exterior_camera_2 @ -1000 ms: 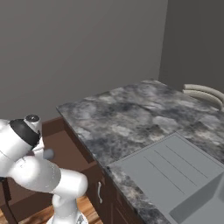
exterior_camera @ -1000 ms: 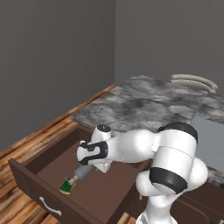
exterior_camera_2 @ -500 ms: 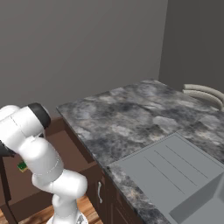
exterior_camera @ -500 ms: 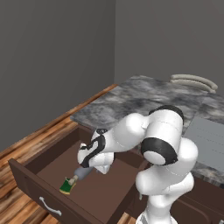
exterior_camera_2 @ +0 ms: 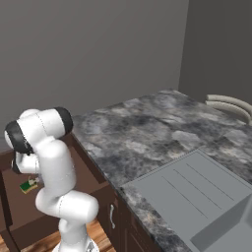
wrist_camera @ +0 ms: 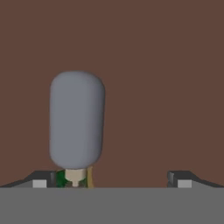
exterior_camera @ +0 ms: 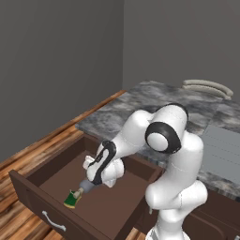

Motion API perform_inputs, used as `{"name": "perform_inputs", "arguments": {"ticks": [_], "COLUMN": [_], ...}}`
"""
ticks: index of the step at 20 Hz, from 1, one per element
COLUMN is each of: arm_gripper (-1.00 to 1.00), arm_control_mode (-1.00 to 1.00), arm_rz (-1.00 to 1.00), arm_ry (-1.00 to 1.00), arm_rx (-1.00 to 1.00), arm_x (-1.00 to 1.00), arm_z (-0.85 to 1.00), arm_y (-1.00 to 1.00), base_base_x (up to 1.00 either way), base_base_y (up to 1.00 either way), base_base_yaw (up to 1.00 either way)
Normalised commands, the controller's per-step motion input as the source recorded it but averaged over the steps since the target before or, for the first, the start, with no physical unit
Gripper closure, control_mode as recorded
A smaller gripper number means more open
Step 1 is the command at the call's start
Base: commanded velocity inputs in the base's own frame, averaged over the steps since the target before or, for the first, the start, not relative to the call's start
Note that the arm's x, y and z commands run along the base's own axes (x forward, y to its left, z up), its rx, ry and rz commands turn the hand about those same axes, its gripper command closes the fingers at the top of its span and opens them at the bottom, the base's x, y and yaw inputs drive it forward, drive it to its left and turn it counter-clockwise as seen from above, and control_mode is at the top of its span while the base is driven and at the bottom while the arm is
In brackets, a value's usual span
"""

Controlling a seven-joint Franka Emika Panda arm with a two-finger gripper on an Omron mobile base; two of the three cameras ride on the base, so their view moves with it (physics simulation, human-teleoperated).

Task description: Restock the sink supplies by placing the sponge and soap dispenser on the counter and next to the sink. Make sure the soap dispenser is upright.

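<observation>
The soap dispenser [wrist_camera: 76,120], a grey rounded bottle, lies on its side on the floor of the open brown drawer [exterior_camera: 28,185]. Its tan nozzle [wrist_camera: 74,176] touches the green and yellow sponge [exterior_camera: 71,200]. My gripper [wrist_camera: 111,181] hangs open just above the bottle, which lies close to the left fingertip [wrist_camera: 40,180] with nothing gripped. In the left base view the gripper [exterior_camera: 95,177] reaches down into the drawer, with the soap dispenser [exterior_camera: 86,186] just below it. The sponge [exterior_camera_2: 27,186] also peeks out past the arm. The counter [exterior_camera_2: 142,128] and the sink [exterior_camera_2: 197,189] lie to the right.
The drawer's front panel with its handle [exterior_camera: 54,221] juts out at the lower left. Wooden floor [exterior_camera: 42,140] runs along the left wall. A pale curved object [exterior_camera: 206,86] rests at the counter's far end. Cabinet doors [exterior_camera_2: 115,216] stand under the counter edge.
The arm's upper links have swung round and risen over the drawer. The hand has stayed above the lying bottle, its jaws still open. The bottle and sponge have not moved.
</observation>
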Motion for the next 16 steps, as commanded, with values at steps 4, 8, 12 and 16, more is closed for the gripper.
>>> {"name": "perform_inputs", "arguments": {"ticks": [4, 8, 12, 16], "arm_gripper": [-1.00, -1.00, -1.00, -1.00], "arm_control_mode": [-1.00, -1.00, -1.00, -1.00], "arm_rz": [0.00, 0.00, 0.00, 0.00], "arm_ry": [0.05, 0.10, 0.08, 0.07], "arm_rx": [-0.04, -0.04, -0.03, -0.05], "arm_x": [0.25, 0.26, 0.21, 0.21], "arm_z": [-0.02, -0.03, 0.00, -0.06], "arm_y": [0.30, 0.22, 0.18, 0.10], "base_base_x": [0.00, 0.00, 0.00, 0.00], "base_base_y": [0.00, 0.00, 0.00, 0.00], "base_base_yaw": [0.00, 0.00, 0.00, 0.00]}}
